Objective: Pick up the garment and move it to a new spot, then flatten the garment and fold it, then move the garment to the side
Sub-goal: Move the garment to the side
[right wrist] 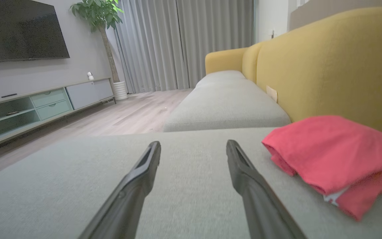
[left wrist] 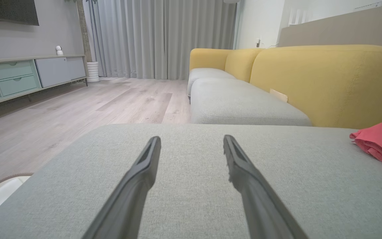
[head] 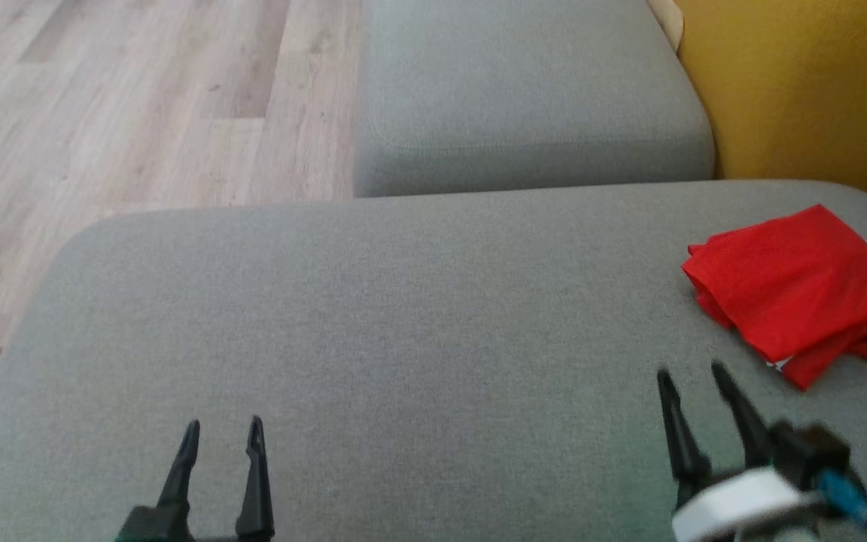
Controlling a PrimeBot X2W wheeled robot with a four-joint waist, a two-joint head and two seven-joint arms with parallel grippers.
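1. Red, thin cloth: the garment lies at about 3 o'clock on the grey seat cushion in the head view. It is close to the yellow backrest, and its far side is cut off by the frame edge.
2. It sits as a layered bundle, doubled over on itself. A rounded fold edge faces 9 o'clock, and a looser flap hangs out at 6 o'clock with a white scrap peeking from it, perhaps a label.
3. Handling, as a judgement:
   - It looks light, soft and limp, with no stiffness of its own.
   - Lifted by one point, it would likely droop and spill open.
   - It is not fragile, and the woven cushion probably drags on it rather than letting it slide.
4. Where to take hold, as a judgement:
   - The thick rounded fold at 9 o'clock gives the surest bite if the bundle should stay together, with all layers pinched at once.
   - For spreading it flat, two separate corners suit better, one for each arm.
   - The cushion yields, so a low, shallow pinch should catch cloth rather than upholstery.
5. The left gripper hovers at 7 o'clock, well apart from the garment, with its jaws released and nothing between them.
6. The right gripper sits at 5 o'clock with its jaws spread and empty. The garment lies near it toward 2 o'clock, not touching.
7. The main risk is snagging only the top layer, which would peel the bundle apart.
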